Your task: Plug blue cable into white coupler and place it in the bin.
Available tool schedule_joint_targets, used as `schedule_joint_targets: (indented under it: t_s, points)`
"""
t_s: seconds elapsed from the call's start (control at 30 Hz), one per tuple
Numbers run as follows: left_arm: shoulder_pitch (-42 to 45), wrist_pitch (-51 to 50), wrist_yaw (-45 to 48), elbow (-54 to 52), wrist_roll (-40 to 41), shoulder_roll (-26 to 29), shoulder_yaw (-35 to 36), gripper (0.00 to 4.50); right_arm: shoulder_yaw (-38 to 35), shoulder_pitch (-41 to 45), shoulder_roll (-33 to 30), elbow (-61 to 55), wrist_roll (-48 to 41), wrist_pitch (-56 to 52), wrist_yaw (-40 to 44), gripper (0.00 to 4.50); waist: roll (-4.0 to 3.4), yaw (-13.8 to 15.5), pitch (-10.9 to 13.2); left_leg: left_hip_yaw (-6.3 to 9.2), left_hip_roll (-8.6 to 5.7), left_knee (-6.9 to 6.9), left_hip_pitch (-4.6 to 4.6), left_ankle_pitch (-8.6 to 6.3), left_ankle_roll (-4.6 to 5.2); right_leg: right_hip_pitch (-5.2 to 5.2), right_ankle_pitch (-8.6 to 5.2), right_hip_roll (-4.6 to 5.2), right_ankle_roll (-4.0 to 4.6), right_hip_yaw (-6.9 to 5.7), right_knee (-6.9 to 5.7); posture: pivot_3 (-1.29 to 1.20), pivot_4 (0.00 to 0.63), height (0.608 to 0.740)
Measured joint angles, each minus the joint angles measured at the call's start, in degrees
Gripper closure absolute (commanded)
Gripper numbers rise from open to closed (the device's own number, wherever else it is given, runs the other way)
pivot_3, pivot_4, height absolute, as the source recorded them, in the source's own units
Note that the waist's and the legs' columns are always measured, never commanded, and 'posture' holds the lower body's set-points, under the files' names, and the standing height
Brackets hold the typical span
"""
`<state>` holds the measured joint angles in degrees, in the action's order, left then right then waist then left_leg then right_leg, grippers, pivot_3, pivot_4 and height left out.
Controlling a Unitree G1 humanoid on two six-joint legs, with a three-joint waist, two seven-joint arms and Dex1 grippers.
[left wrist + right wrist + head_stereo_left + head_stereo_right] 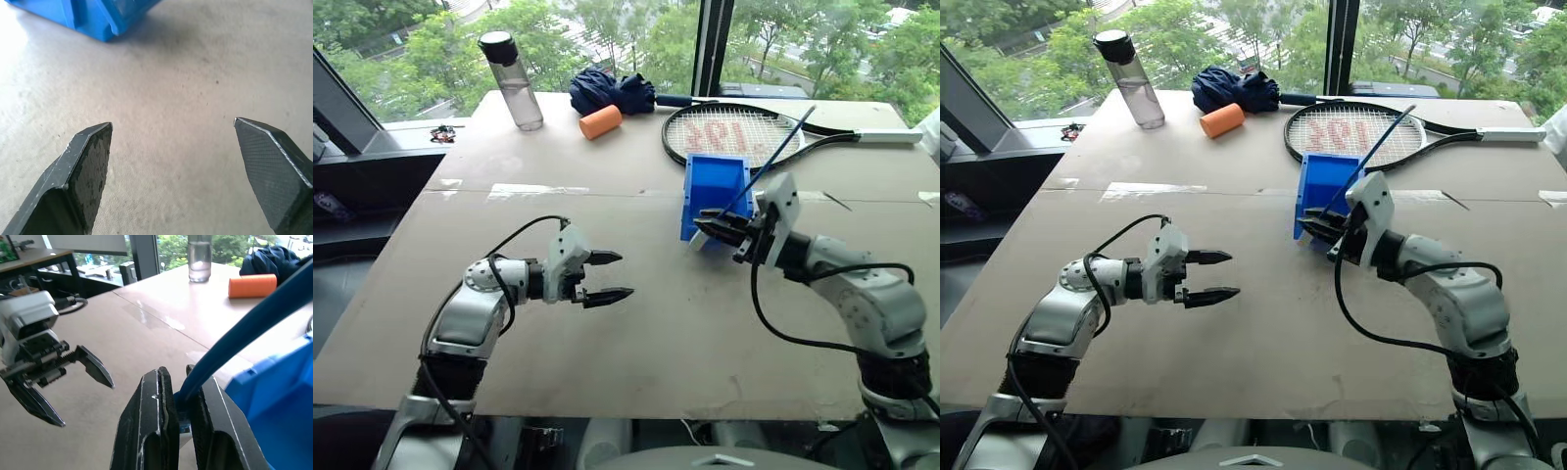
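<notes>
A pale tabletop (607,323) is stretching toward big windows showing green trees. Along the far side are sitting a bottle (512,80), a dark cloth (610,92), an orange roll (600,121) and a racket (744,132). The right claw (713,228) is pinching the cable (773,157) tight at the bin (710,191), front edge. The left claw (607,275) is hanging wide apart, empty, over open middle ground.

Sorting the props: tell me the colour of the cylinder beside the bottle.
Orange, clearest in the right wrist view.
</notes>
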<state>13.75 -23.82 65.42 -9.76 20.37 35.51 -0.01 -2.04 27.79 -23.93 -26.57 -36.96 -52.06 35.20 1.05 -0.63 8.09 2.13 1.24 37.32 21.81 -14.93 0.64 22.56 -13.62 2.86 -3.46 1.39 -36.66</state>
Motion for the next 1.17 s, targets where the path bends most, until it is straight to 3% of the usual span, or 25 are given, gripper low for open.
schedule_joint_targets:
  t_s: [0.07, 0.17, 0.27, 0.4, 0.5, 0.53, 0.67, 0.8, 0.83, 0.87, 0.9, 0.93, 0.97, 1.07, 1.17]
  points:
    - [-1.1, -1.5, -2.3, -3.3, 1.0, -0.7, 0.3, 0.44, -1.5, 4.1, -0.2, 2.4, -2.0, -3.8, -1.6, 4.5, -0.03, 0.0, 0.0, -0.1, -0.03, 0.02, 0.0, 0.0, 0.0, 0.02, -0.08, 0.02, 0.14, 0.1, 0.02, 0.0, 0.15, 0.74]
    - [-3.1, -4.0, -8.0, -8.9, 3.4, -3.7, 1.5, 0.44, -4.3, 18.1, -0.9, 18.5, -0.7, -10.0, -6.7, 4.5, -0.08, -0.2, 0.1, -0.24, -0.21, 0.01, 0.0, 0.01, -0.01, 0.11, -0.07, 0.02, 0.16, 0.22, 0.02, 0.0, 0.15, 0.74]
    - [-3.2, -5.2, -12.4, -11.1, 4.6, -5.4, 2.4, 0.38, -0.1, 23.6, -2.7, 31.9, 5.0, -6.5, -4.9, 3.28, 0.07, -0.1, 0.0, -0.31, -0.19, -0.17, 0.05, 0.01, -0.01, 0.08, 0.03, -0.03, -0.01, -0.01, 0.15, 0.0, 0.15, 0.74]
    - [-4.2, -6.3, -16.1, -14.7, 5.9, -6.9, 2.0, 0.38, 4.7, 24.5, -2.8, 45.2, 10.6, -1.2, -1.0, 1.4, -0.08, -0.2, 0.1, -0.38, -0.19, -0.25, 0.25, 0.01, -0.01, 0.16, 0.05, -0.01, -0.05, 0.03, 0.4, 0.0, 0.15, 0.74]
    - [-5.8, -6.6, -17.4, -16.1, 6.6, -6.9, 1.7, 0.38, 4.8, 23.8, -6.0, 44.0, 12.3, 1.0, 1.2, 0.03, -0.19, -0.1, 0.1, -0.42, -0.23, -0.25, 0.33, 0.01, -0.01, 0.15, 0.06, 0.06, -0.05, 0.05, 0.58, 0.0, 0.15, 0.74]
    - [-6.4, -6.7, -17.7, -16.4, 6.8, -6.9, 1.6, 0.38, 4.8, 22.6, -8.1, 41.0, 12.5, 1.8, 2.4, 0.03, -0.19, 0.2, 0.1, -0.36, -0.25, -0.24, 0.38, 0.01, -0.01, 0.13, 0.06, 0.09, -0.05, -0.02, 0.7, 0.0, 0.15, 0.74]
    - [-7.7, -7.5, -18.3, -17.0, 7.1, -5.6, 1.5, 0.38, -0.9, 8.8, -14.5, 21.6, 8.4, 5.5, 9.2, 0.03, -0.12, 0.8, 0.1, -0.24, -0.28, -0.19, 0.45, -0.01, 0.0, 0.04, 0.06, 0.13, -0.06, -0.15, 0.79, 0.0, 0.15, 0.74]
    - [-8.4, -8.3, -17.7, -18.1, 8.0, -3.4, 1.4, 0.38, -10.0, -12.9, -17.7, 2.7, 4.8, 10.3, 13.6, 0.03, -0.15, 1.3, 0.1, -0.31, -0.27, -0.18, 0.36, -0.01, 0.0, -0.01, 0.04, 0.12, -0.06, -0.09, 0.77, 0.0, 0.15, 0.74]
    - [-8.4, -8.5, -17.2, -18.1, 8.5, -2.5, 1.6, 0.38, -14.5, -21.4, -17.4, -1.7, 5.5, 14.5, 14.1, 0.03, -0.13, 1.3, 0.1, -0.32, -0.26, -0.17, 0.32, -0.01, 0.0, -0.06, 0.03, 0.09, -0.06, -0.09, 0.77, 0.0, 0.15, 0.74]
    - [-8.7, -8.5, -16.9, -18.2, 8.8, -2.0, 1.9, 0.38, -15.7, -24.1, -17.1, -2.6, 5.9, 15.7, 14.3, 0.03, -0.11, 1.3, 0.1, -0.3, -0.26, -0.17, 0.26, -0.01, 0.0, -0.13, 0.02, 0.08, -0.06, -0.11, 0.77, 0.0, 0.15, 0.74]
    - [-9.3, -9.2, -16.2, -18.4, 9.8, 0.0, 2.5, 0.38, -21.3, -34.2, -15.4, -5.9, 7.8, 21.1, 15.1, 0.03, -0.11, 1.5, 0.1, -0.29, -0.25, -0.18, 0.26, -0.01, 0.0, -0.16, -0.02, 0.09, -0.06, -0.14, 0.77, 0.0, 0.15, 0.74]
    - [-10.3, -9.6, -15.8, -18.4, 10.3, 1.0, 3.6, 0.38, -23.1, -37.8, -14.7, -6.4, 8.4, 22.5, 15.6, 0.03, -0.11, 1.4, 0.1, -0.34, -0.22, -0.17, 0.14, -0.01, -0.01, -0.22, -0.03, 0.06, -0.06, -0.11, 0.77, 0.0, 0.15, 0.74]
    - [-12.0, -10.5, -14.4, -19.0, 11.6, 3.6, 5.4, 0.38, -29.6, -47.2, -11.3, -8.5, 8.7, 26.8, 17.1, 0.03, -0.19, 1.4, 0.1, -0.38, -0.2, -0.21, 0.16, -0.01, -0.01, -0.2, -0.23, 0.07, -0.04, -0.06, 0.77, 0.0, 0.15, 0.74]
    - [-15.6, -11.2, -12.1, -19.2, 13.2, 7.4, 8.8, 0.38, -37.7, -58.8, -7.6, -10.1, 8.5, 32.0, 19.2, 0.03, -0.32, 0.8, 0.2, -0.52, -0.01, -0.23, -0.06, -0.02, -0.01, -0.23, -0.27, 0.02, -0.08, 0.16, 0.77, 0.0, 0.15, 0.74]
    - [-15.9, -12.1, -10.7, -19.2, 14.8, 9.4, 10.2, 0.38, -41.4, -64.8, -5.6, -11.8, 7.6, 36.5, 20.8, 0.03, -0.31, 0.3, 0.2, -0.51, 0.12, -0.16, -0.09, -0.02, -0.02, -0.23, -0.27, 0.02, -0.07, 0.2, 0.75, 0.0, 0.15, 0.74]
